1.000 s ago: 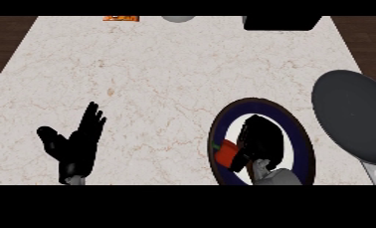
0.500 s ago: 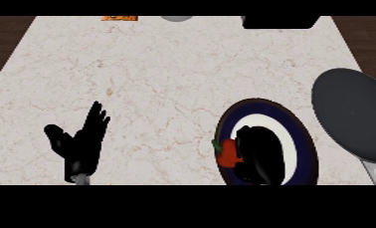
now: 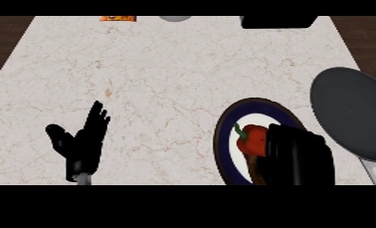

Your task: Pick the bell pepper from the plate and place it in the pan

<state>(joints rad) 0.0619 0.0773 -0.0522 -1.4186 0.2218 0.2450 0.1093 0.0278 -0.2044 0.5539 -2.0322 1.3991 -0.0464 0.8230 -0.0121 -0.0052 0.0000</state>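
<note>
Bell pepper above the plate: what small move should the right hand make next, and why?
Probably keep the right hand closed around the bell pepper and carry it right towards the pan. The pepper is above the plate, in the hand, apparently already gripped; the pan waits at right.

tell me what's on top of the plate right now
A brown item lies on the plate; a red bell pepper with a green stem is held above it. The right hand is over the plate's right part holding the pepper, hiding whatever lies under it.
</note>
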